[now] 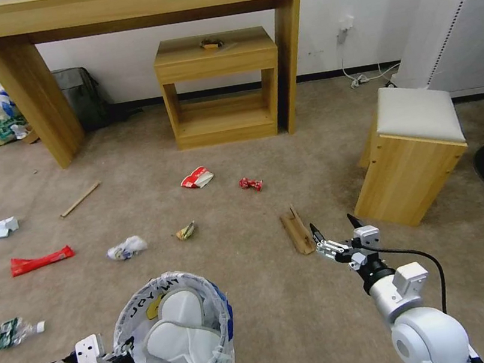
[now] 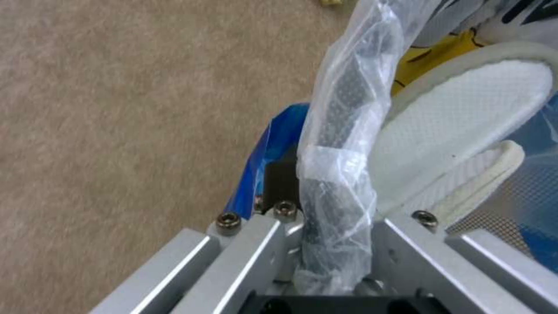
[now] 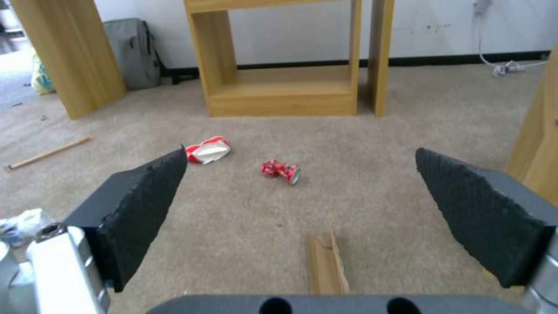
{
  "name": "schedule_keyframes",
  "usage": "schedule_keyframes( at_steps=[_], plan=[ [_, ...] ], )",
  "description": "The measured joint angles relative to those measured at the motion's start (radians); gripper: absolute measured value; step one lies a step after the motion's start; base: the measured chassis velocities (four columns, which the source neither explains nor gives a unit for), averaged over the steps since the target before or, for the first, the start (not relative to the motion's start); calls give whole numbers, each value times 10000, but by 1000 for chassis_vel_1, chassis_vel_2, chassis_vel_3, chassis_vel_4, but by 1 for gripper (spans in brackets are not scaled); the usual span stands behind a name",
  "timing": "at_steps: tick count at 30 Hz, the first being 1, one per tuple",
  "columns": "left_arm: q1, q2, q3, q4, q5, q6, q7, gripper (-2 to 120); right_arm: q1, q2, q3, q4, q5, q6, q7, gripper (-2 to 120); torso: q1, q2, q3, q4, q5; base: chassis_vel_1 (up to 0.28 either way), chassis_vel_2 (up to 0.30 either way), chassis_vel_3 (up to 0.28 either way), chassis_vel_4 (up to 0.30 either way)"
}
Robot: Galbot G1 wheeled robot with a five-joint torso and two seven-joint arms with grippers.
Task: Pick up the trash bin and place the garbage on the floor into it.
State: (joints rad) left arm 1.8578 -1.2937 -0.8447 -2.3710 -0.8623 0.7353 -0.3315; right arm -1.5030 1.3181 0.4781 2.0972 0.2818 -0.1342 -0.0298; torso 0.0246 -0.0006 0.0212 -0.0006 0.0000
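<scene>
Left gripper pinches the trash bin rim, two slippers inside. Right gripper fingers spread wide, cardboard strip on the floor just beside and between them.

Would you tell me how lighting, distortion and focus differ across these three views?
Head view: wide-angle bend at the tall desk, even light, glare on the trash bin liner. Left wrist view: liner and slipper very close and soft. Right wrist view: pads loom large, the red can slightly blurred.
</scene>
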Motion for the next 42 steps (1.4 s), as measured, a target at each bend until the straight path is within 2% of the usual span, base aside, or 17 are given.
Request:
schedule_keyframes(
  at_steps=[16,20,24,26,29,30,32,34,36,37,38,40,41,42],
  plan=[
    [-49,18,9,-2,-2,0,11,0,65,-44,90,-434,-5,-121,24,100,-1,0,-2,3,-2,-121,132,124,-126],
    [-366,134,-105,-13,-162,0,-79,0,247,-213,292,-991,23,-315,23,100,1,0,0,4,0,-82,84,75,-64],
    [-767,544,-159,25,-709,0,-508,0,502,-617,594,-1765,504,-564,-310,100,0,0,-1,3,-1,0,0,0,0],
    [-1032,872,-138,31,-1338,0,-977,0,816,-1176,618,-2535,830,-669,-638,100,-1,1,-3,0,2,0,0,0,0],
    [-1069,897,-136,31,-1387,0,-1016,0,860,-1248,603,-2622,854,-674,-665,100,-1,1,-3,0,2,0,0,0,0],
    [-1206,920,-126,30,-1467,0,-1119,0,1111,-1655,446,-3090,976,-684,-777,100,-2,0,-4,1,-1,0,0,0,0],
    [-1244,920,-123,29,-1476,0,-1143,0,1221,-1845,352,-3296,1059,-697,-836,100,-1,0,-3,1,0,0,0,0,0],
    [-1276,934,-101,29,-1505,0,-1238,0,1902,-2595,-419,-4268,1716,-1175,-1010,100,-1,1,-2,2,-1,0,0,0,0],
    [-1268,932,-100,30,-1505,0,-1244,0,2032,-2646,-561,-4412,1831,-1319,-1020,100,-1,0,-2,3,1,0,0,0,0],
    [-1218,916,-100,46,-1501,0,-1276,0,2586,-2689,-1117,-5079,2134,-1639,-1031,100,-1,0,-3,1,-4,0,0,0,0],
    [-1218,916,-100,46,-1501,0,-1276,0,2586,-2689,-1117,-5079,2134,-1639,-1031,100,-1,0,-3,1,-4,0,0,0,0],
    [-1133,894,-79,41,-1491,0,-1331,0,3630,-2356,-1826,-6279,2108,-1683,-1071,100,-1,0,-2,3,-2,0,0,0,0],
    [-1133,894,-79,41,-1491,0,-1331,0,3630,-2356,-1826,-6279,2108,-1683,-1071,100,-1,0,-2,3,-2,0,0,0,0],
    [-1072,886,-66,22,-1489,0,-1362,0,4063,-2098,-2075,-6819,2001,-1685,-1111,100,-1,0,-1,5,-2,0,0,0,0]
  ],
)
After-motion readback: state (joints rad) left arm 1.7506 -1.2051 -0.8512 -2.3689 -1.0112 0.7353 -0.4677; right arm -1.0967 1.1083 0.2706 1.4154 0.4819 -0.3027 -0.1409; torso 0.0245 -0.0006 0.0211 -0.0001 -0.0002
